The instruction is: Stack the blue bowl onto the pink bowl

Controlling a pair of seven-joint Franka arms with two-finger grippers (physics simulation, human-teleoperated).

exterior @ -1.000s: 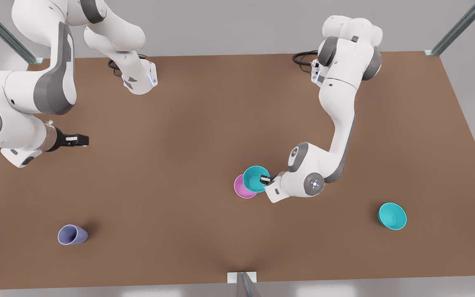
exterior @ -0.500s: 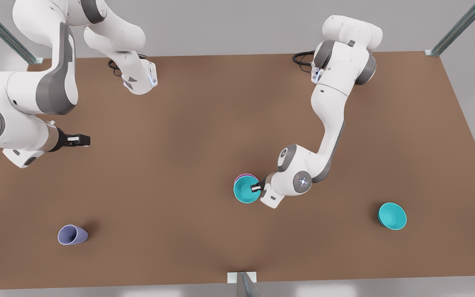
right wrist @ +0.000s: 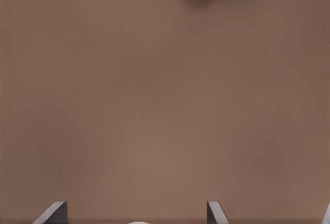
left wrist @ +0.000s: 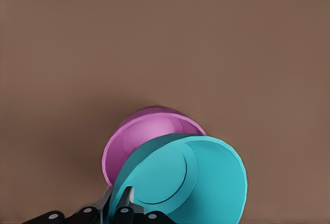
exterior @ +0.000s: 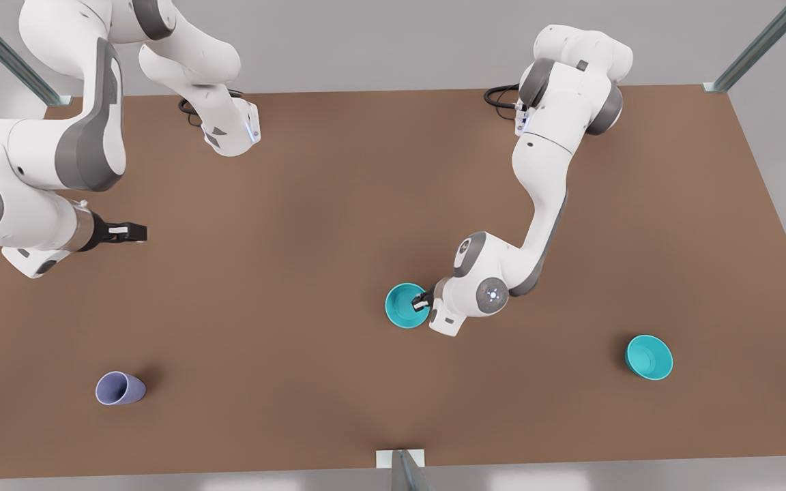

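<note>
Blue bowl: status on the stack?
Done: blue bowl carried over the pink bowl, covering it in the front view. In hand: left gripper clamps its rim; the left wrist view shows it tilted, not seated. Left: lower, release. Right gripper waits open, away from the bowls.

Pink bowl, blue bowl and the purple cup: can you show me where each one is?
Pink bowl (left wrist: 147,131): left wrist view, on its inner wall.
Blue bowl (exterior: 403,305): front view, on its inside bottom.
Purple cup (exterior: 120,389): front view, on its side wall.
</note>
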